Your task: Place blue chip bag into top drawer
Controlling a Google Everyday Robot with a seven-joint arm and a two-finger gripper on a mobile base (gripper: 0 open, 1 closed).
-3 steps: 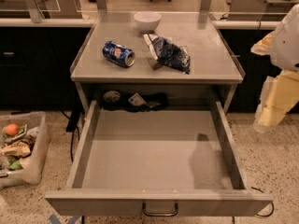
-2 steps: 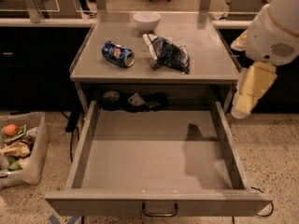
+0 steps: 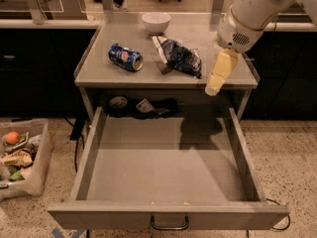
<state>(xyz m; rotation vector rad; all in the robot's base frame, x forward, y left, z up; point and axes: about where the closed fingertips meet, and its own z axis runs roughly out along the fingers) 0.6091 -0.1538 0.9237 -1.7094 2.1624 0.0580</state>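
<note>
The blue chip bag lies crumpled on the grey countertop, right of centre, with its white end toward the back. The top drawer below is pulled fully out, its flat bottom bare and its loop handle at the front. My gripper hangs from the white arm at the counter's right front edge. It is just right of the bag, above the drawer's back right corner, and holds nothing.
A blue soda can lies on its side left of the bag. A white bowl stands at the back of the counter. Dark clutter sits under the counter behind the drawer. A plastic bin of scraps stands on the floor at left.
My arm has swung in from the right edge of the view, leftward and toward the counter. The gripper now hangs next to the chip bag. The bag, can and drawer have not moved.
</note>
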